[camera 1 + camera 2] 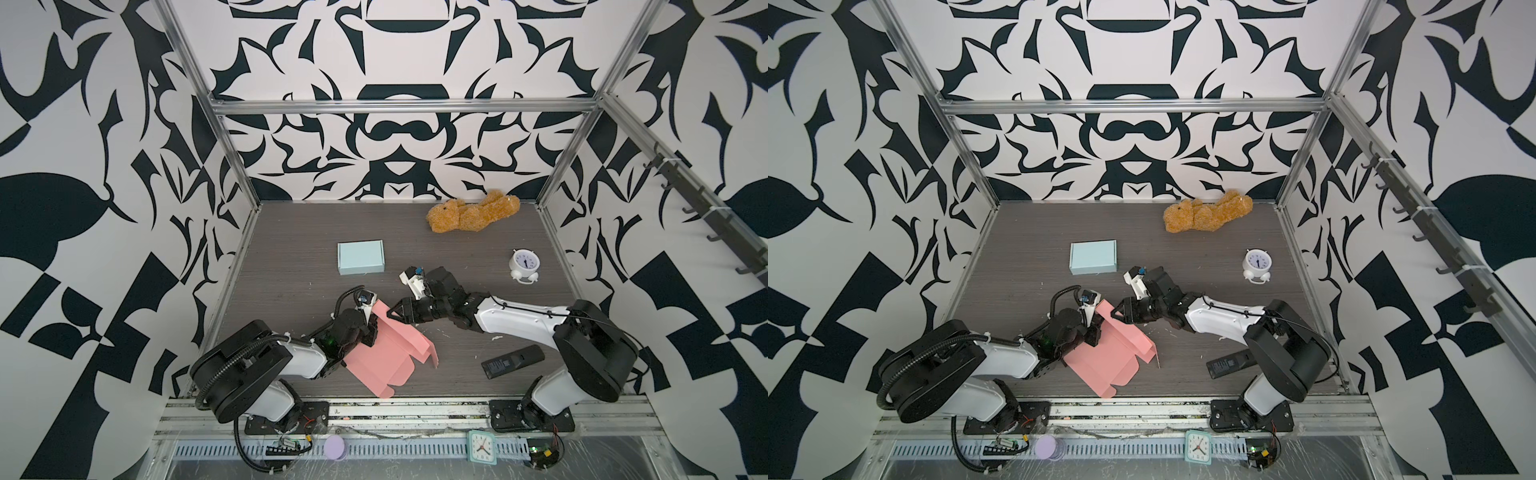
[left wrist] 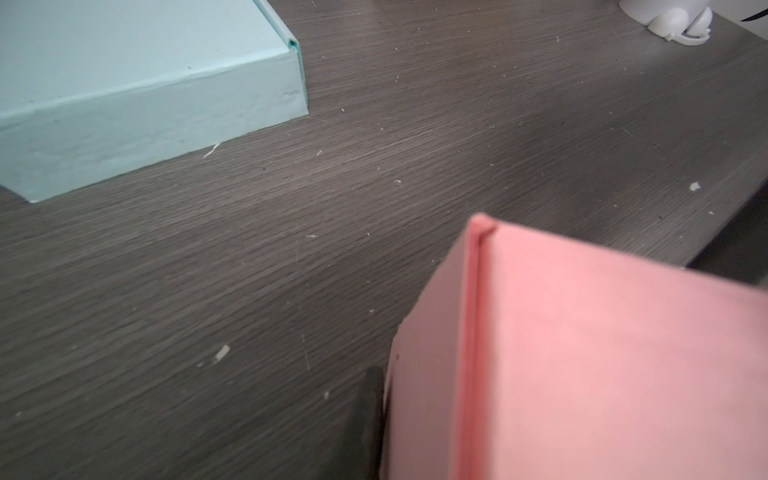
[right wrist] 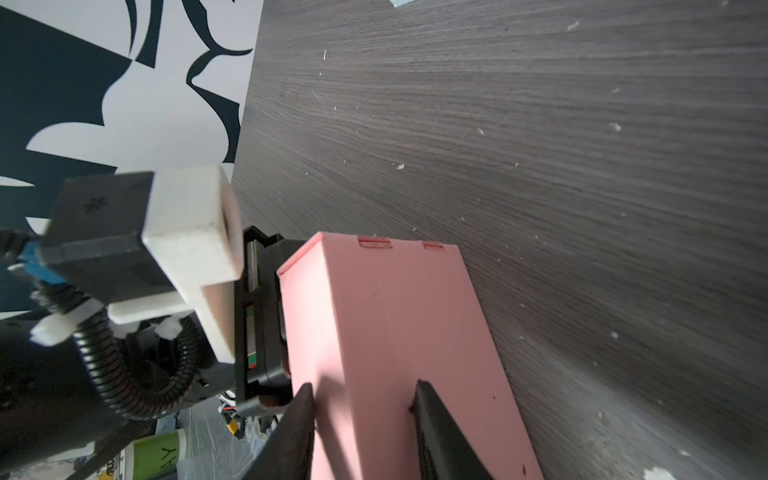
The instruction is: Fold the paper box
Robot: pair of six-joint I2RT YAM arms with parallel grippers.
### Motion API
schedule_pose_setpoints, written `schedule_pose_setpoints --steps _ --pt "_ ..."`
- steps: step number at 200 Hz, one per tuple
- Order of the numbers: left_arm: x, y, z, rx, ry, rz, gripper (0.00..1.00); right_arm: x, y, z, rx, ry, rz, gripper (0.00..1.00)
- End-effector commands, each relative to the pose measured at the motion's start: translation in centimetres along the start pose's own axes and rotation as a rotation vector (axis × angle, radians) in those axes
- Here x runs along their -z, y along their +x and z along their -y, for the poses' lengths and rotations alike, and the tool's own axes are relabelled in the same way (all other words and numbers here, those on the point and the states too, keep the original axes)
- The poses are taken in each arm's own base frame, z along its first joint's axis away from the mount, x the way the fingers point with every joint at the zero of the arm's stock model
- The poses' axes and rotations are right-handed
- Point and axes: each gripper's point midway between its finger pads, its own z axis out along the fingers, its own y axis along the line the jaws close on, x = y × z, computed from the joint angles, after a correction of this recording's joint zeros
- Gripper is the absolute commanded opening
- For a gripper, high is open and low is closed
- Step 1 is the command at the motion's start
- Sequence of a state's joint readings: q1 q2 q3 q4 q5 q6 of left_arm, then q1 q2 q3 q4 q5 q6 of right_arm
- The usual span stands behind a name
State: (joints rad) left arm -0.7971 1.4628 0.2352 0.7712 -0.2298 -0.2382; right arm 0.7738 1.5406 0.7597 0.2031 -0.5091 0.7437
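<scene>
Pink paper box (image 1: 390,357): partly folded, lying on the dark wood-grain table (image 1: 291,291) near its front edge, between the two arms. One side wall raised and doubled over, remaining flaps flat toward the front. Two small red-edged slot marks at the wall's end in the right wrist view, too small to read. Left gripper (image 1: 369,334): pinching the raised pink wall, one dark finger (image 2: 368,415) showing against its side in the left wrist view. Right gripper (image 1: 391,312): jaws part shut, fingertips (image 3: 436,424) on either side of the edge of that same wall near its far corner. Light blue box (image 1: 360,258): closed, well apart behind the pink one. Brown teddy bear (image 1: 471,212): lying at the back wall. White alarm clock (image 1: 524,266): dial numerals too small to read. Black remote (image 1: 513,361): pale print on its face, illegible. Teal square clock (image 1: 482,446) and lilac round lid (image 1: 335,447): on the front rail. Green cup (image 3: 162,455): white lettering, a "Y" readable, the rest uncertain.
</scene>
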Motion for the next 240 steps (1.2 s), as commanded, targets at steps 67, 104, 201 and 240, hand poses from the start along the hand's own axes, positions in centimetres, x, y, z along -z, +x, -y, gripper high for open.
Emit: schedule_pose_setpoints --steps 67,104,201,240 --pt "0.4 -0.5 -0.3 0.023 -0.009 0.036 0.22 0.9 0.8 -0.2 0.011 0.036 -0.007 0.41" --pt "1.1 -1.3 -0.1 0.026 0.003 0.063 0.24 1.1 0.7 0.1 0.014 0.047 -0.001 0.4" --pt "1.8 -2.1 0.7 0.011 0.035 0.074 0.15 1.6 -0.3 -0.5 0.041 0.049 0.025 0.41" --pt "2.0 -2.3 0.8 0.01 0.033 0.077 0.13 2.2 -0.4 -0.8 0.068 0.062 0.029 0.42"
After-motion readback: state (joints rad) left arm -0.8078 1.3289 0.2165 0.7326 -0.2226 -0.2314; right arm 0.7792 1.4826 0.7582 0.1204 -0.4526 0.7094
